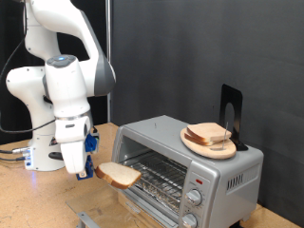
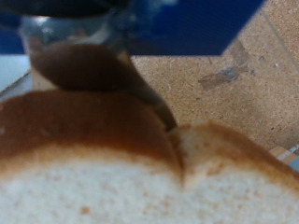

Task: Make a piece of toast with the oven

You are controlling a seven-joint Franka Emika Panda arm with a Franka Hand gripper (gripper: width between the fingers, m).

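Midair, the gripper (image 1: 87, 171) clenches the piece of toast (image 1: 120, 173) flat, just left of the oven (image 1: 185, 166), near its open front.

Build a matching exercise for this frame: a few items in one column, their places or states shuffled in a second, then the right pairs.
Items
1. piece of toast
2. oven
3. plate
4. gripper

Places or states
A. on top of the oven, bearing stacked slices
B. door open, wire rack showing
C. at the slice's end, towards the exterior view's left
D. held level in front of the oven's opening

Pairs: 1-D, 2-B, 3-A, 4-C
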